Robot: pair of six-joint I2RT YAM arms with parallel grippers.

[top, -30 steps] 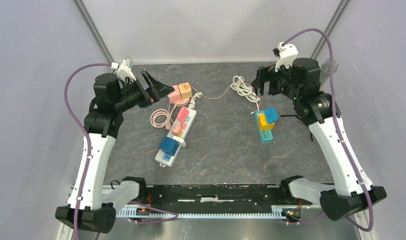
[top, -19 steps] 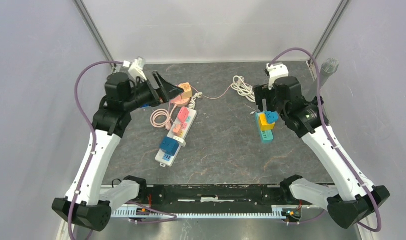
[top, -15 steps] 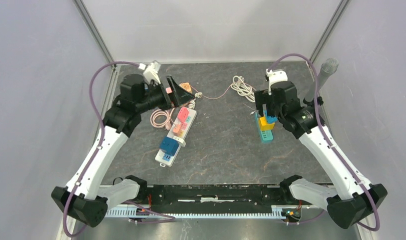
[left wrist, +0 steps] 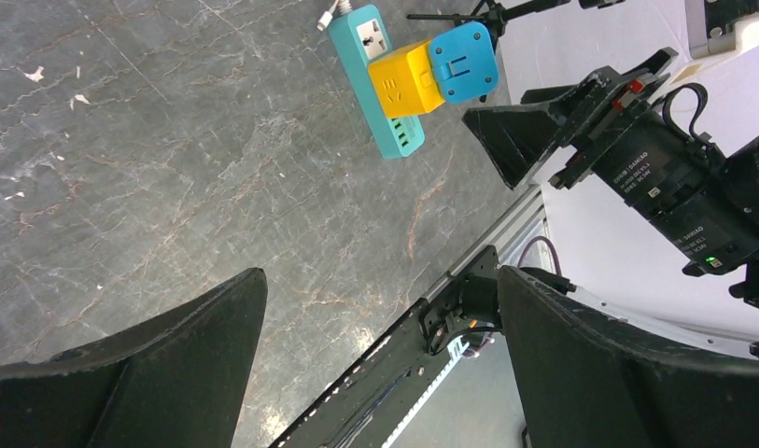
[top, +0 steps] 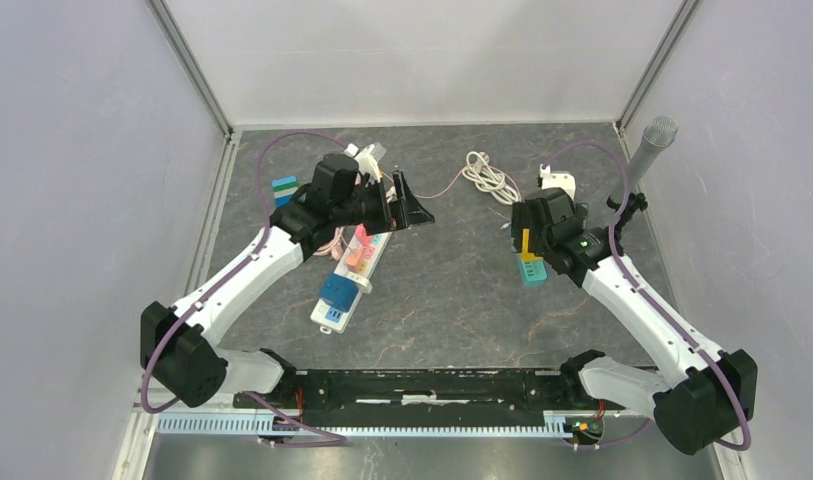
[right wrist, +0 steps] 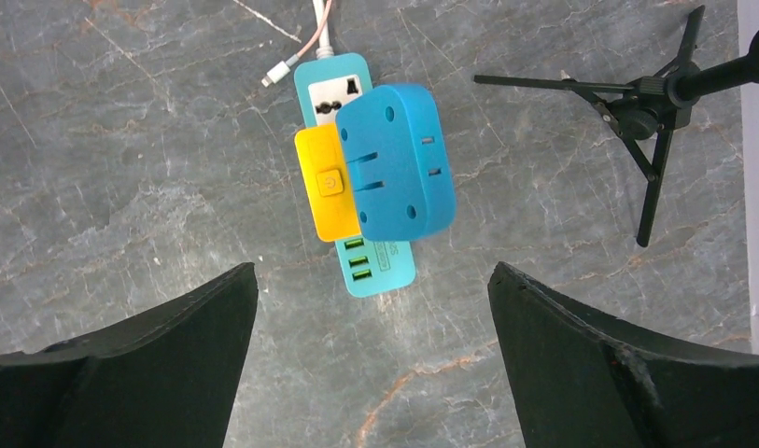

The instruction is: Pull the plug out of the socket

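A teal power strip (top: 531, 270) lies right of centre with a yellow plug (top: 525, 243) and a blue adapter in it. The right wrist view shows the strip (right wrist: 380, 267), the yellow plug (right wrist: 318, 187) and the blue adapter (right wrist: 396, 161) from above. My right gripper (right wrist: 372, 271) is open and empty, hovering over the strip's far end; it also shows in the top view (top: 527, 222). My left gripper (top: 410, 206) is open and empty above the table's middle, facing the teal strip (left wrist: 397, 140). A white power strip (top: 334, 312) with pink, orange and blue plugs lies below my left arm.
A microphone (top: 658, 132) on a black tripod (right wrist: 648, 105) stands at the right edge, close to the teal strip. A coiled white cable (top: 487, 175) lies at the back. A pink cable (top: 325, 240) loops by the white strip. A small blue block (top: 284, 185) sits at the back left.
My left arm has swung right, from the back left over the white strip to the table's middle. My right arm has come forward and down over the teal strip. Both grippers stay open.
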